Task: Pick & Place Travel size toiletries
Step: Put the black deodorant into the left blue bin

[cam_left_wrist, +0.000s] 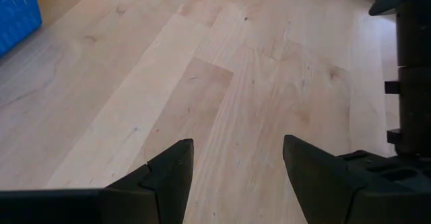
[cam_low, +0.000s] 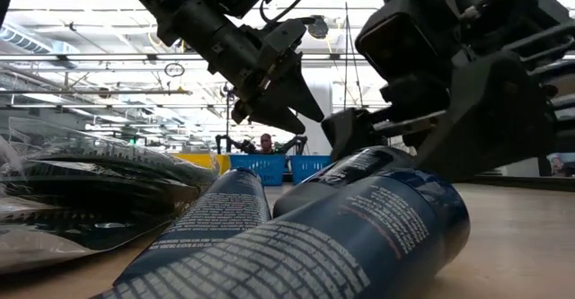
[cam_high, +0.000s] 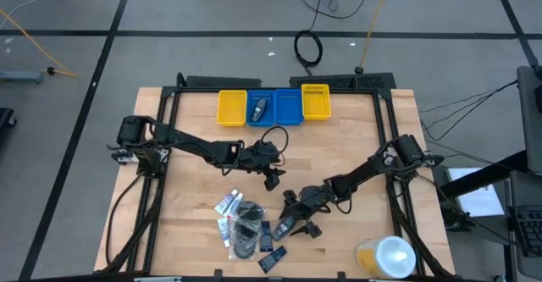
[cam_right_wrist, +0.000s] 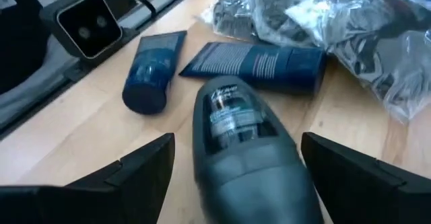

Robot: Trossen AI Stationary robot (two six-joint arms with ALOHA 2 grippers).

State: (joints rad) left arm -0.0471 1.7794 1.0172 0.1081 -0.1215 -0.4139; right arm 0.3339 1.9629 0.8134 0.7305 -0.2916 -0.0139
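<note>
wooden worktop point(cam_high: 356, 138) on a grey floor with cables, bins along the far edge: yellow bin point(cam_high: 231, 107), two blue bins, the left one with one dark grey mini bottle point(cam_high: 258, 108) in it, second yellow bin point(cam_high: 315, 101). right hand point(cam_high: 295, 223) low over the worktop near the front, fingers wide open, straddling a dark grey bottle point(cam_right_wrist: 237, 143) that lies between them; cannot tell if the fingers touch it, not gripped. just past that bottle in the right wrist view lie two dark blue tubes point(cam_right_wrist: 259, 64), one beside the other, and a heap of clear plastic packets point(cam_right_wrist: 323, 15) with dark pieces inside. from above the toiletry pile point(cam_high: 241, 223) sits just left of the right hand, white-and-blue tubes point(cam_high: 227, 203) at its far-left edge, dark blue tubes point(cam_high: 271, 259) at the front. left hand point(cam_high: 271, 177) hangs above bare wood behind the pile, fingers point(cam_left_wrist: 168, 170) apart, holding nothing, touching nothing. large yellow container with white lid point(cam_high: 385, 255) at the front right corner, well apart from both hands.
</note>
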